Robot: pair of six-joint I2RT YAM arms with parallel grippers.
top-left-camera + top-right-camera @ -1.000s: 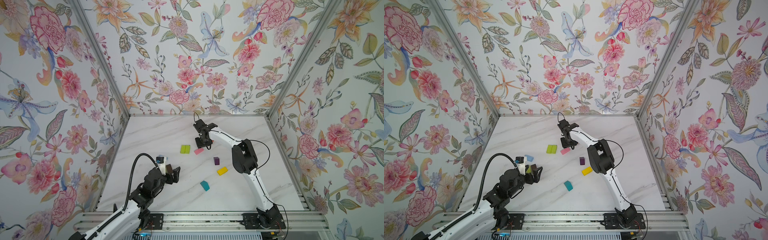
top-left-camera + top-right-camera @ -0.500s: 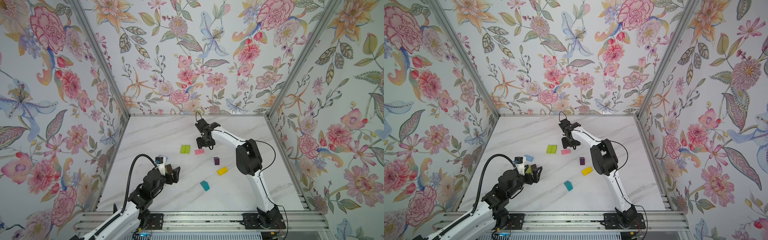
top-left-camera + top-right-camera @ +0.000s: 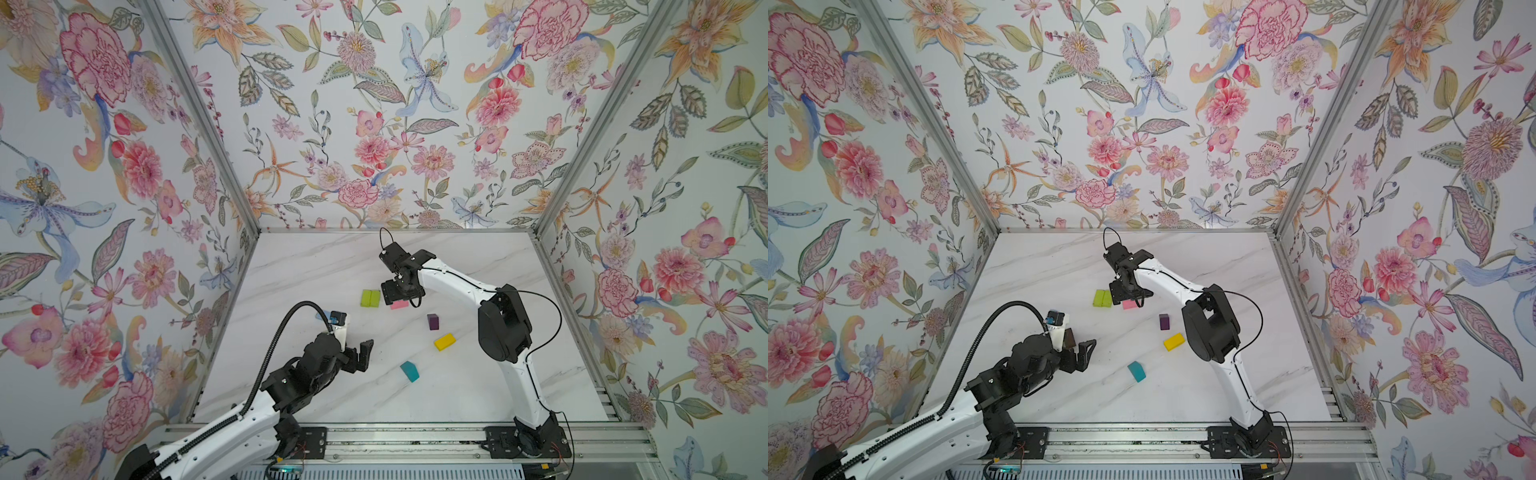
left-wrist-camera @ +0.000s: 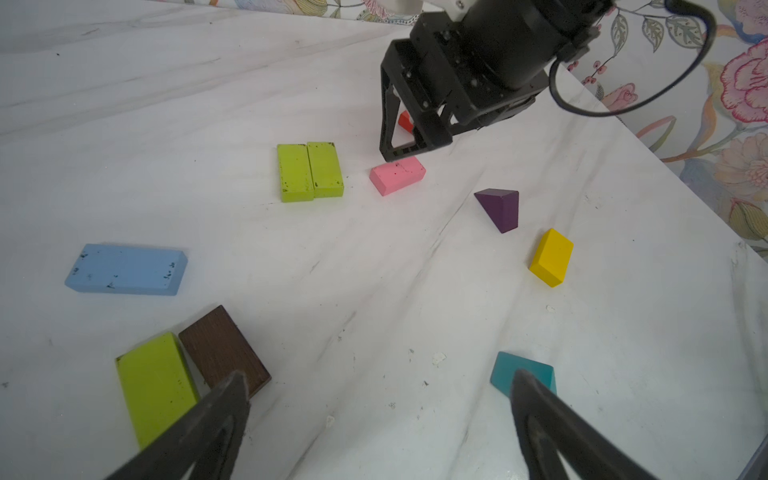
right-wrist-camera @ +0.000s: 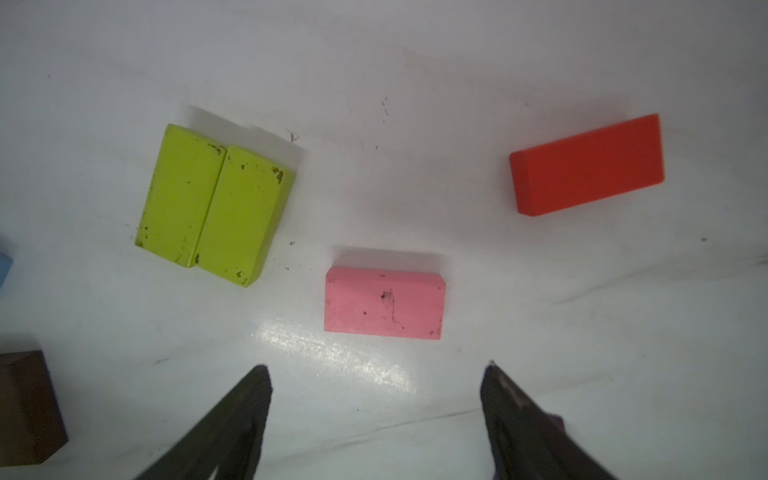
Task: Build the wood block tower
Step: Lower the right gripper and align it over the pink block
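Note:
Two lime green wood blocks (image 5: pixel 216 203) (image 3: pixel 370 298) lie flat side by side, touching, as one layer; no stacked tower is in view. A pink block (image 5: pixel 384 303) (image 3: pixel 400 305) lies flat just beside them. My right gripper (image 5: pixel 376 374) (image 3: pixel 397 293) hovers over it, open and empty. A red block (image 5: pixel 586 164) lies beyond it. My left gripper (image 4: pixel 379 378) (image 3: pixel 359 355) is open and empty over bare table, near a brown block (image 4: pixel 224 349), a third lime green block (image 4: pixel 156 386) and a light blue block (image 4: pixel 124 270).
A purple block (image 3: pixel 433 321), a yellow block (image 3: pixel 444 341) and a teal block (image 3: pixel 409 371) lie loose on the marble table (image 3: pixel 478 390) between the arms. Flowered walls close in the left, back and right sides.
My right gripper has opened and let go of the pink block, which now lies on the table. The left arm has moved a little to the right and up.

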